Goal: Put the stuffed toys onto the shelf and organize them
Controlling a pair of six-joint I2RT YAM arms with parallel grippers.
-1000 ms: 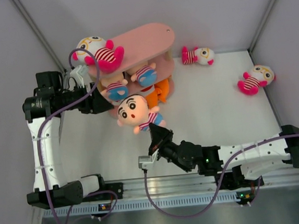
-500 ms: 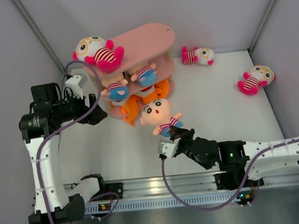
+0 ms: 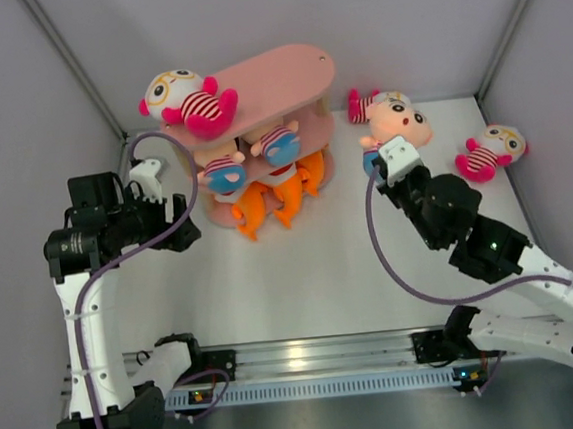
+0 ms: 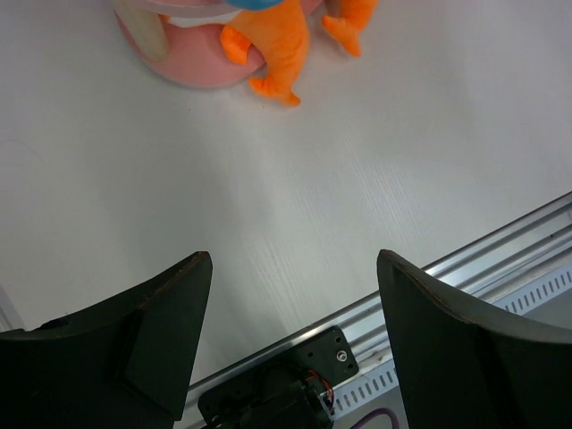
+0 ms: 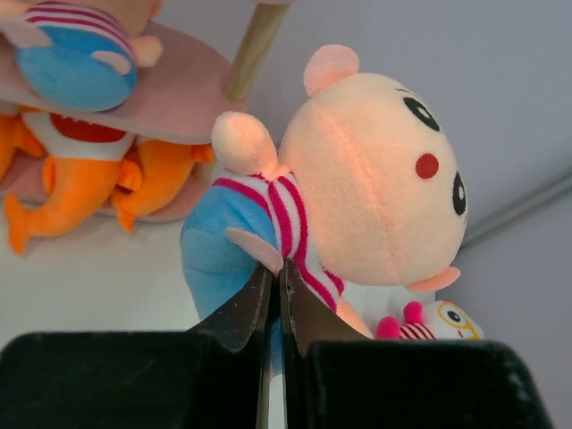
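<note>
The pink three-tier shelf (image 3: 275, 80) stands at the back, left of centre. A white-headed goggled doll (image 3: 184, 101) lies on its top board, two peach dolls in blue pants (image 3: 251, 157) on the middle board, and orange fish (image 3: 275, 197) on the bottom board. My right gripper (image 3: 381, 164) is shut on a peach doll (image 5: 357, 188) and holds it in the air right of the shelf. A second goggled doll (image 3: 490, 151) lies at the far right; a third is partly hidden behind the held doll. My left gripper (image 3: 179, 224) is open and empty, left of the shelf.
Grey walls close in the table on the left, back and right. A metal rail (image 3: 309, 358) runs along the near edge. In the left wrist view the shelf base (image 4: 192, 67) and an orange fish tail (image 4: 277, 58) show at the top.
My right arm has carried the peach doll from in front of the shelf up and to the right. My left gripper has pulled back from the shelf and lowered slightly.
</note>
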